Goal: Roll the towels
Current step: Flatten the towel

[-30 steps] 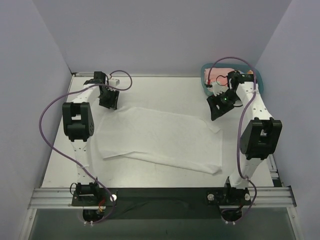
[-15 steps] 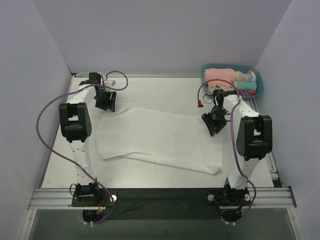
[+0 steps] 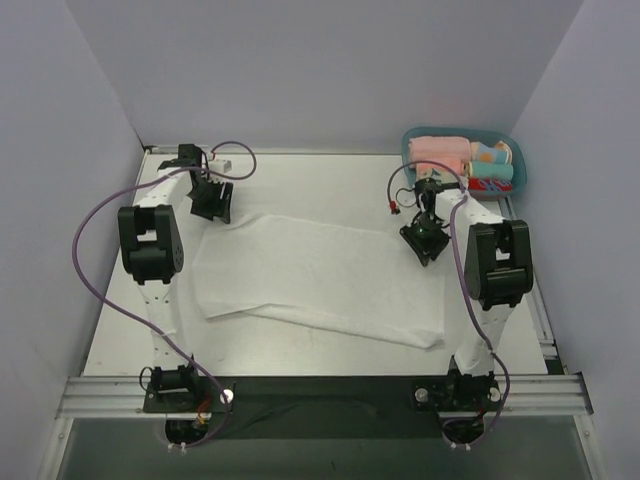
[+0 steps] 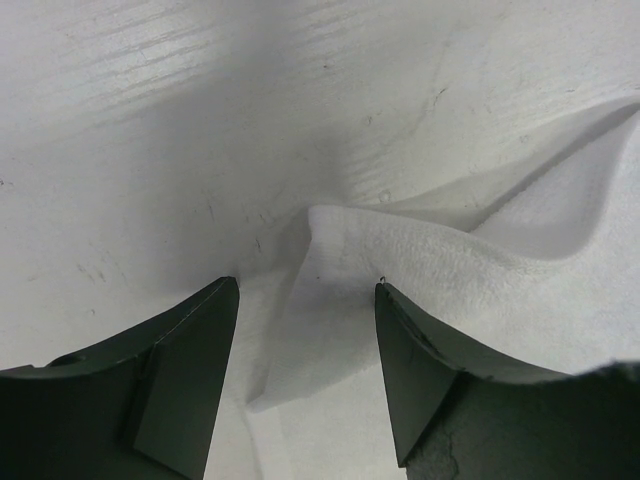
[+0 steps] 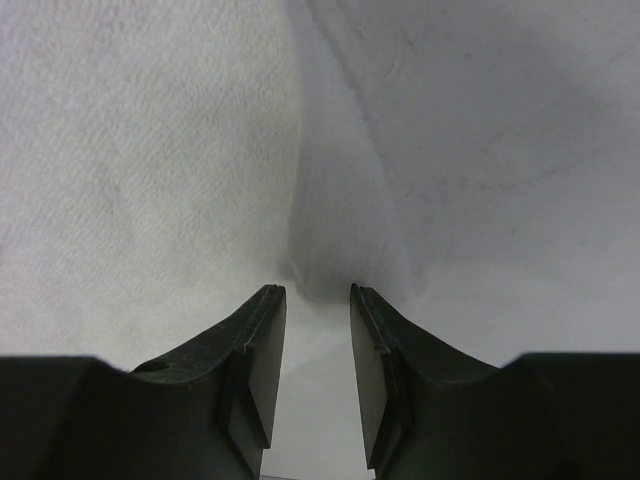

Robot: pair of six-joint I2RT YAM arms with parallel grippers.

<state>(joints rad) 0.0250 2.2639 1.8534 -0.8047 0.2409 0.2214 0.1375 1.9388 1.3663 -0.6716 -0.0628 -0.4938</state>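
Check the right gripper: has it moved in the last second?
Yes. The right gripper has moved down toward the table, away from the blue basket, to the far right edge of the towel.

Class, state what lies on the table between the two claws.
The thin white rectangular cloth towel lies spread flat between the left claw and the right claw, as the top external view shows.

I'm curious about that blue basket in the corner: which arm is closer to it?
Right. The right arm reaches the far right corner of the towel, just short of the basket; the left arm is across the table at its far left corner.
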